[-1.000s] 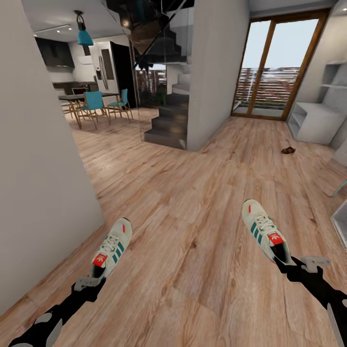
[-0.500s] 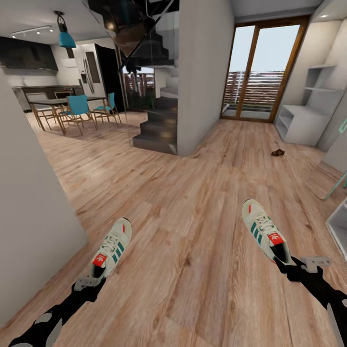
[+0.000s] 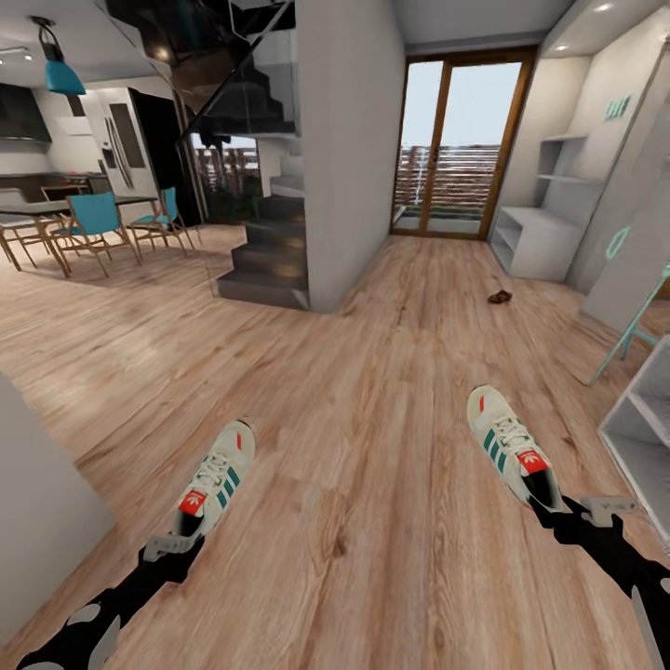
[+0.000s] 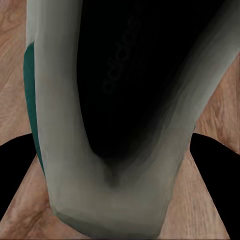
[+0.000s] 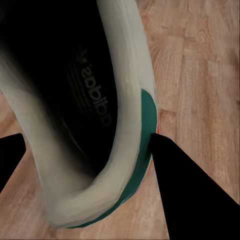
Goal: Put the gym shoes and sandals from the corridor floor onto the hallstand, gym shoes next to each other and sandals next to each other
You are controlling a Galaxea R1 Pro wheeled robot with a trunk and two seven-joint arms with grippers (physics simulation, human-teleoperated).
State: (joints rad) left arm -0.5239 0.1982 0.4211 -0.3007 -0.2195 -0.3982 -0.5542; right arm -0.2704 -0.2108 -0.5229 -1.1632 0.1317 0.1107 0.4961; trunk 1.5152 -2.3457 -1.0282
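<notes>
Each gripper carries 1 gym shoe (image 3: 217, 477) over open corridor floor (image 3: 372, 372).

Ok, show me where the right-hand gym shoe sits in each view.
Head view: right gym shoe at lower right, heel in the right gripper, toe pointing away.
Right wrist view: its heel and dark opening loom close, between the black fingers.
Left wrist view: that is the other shoe, not this one.
Shared landmark: the wood floor.
</notes>
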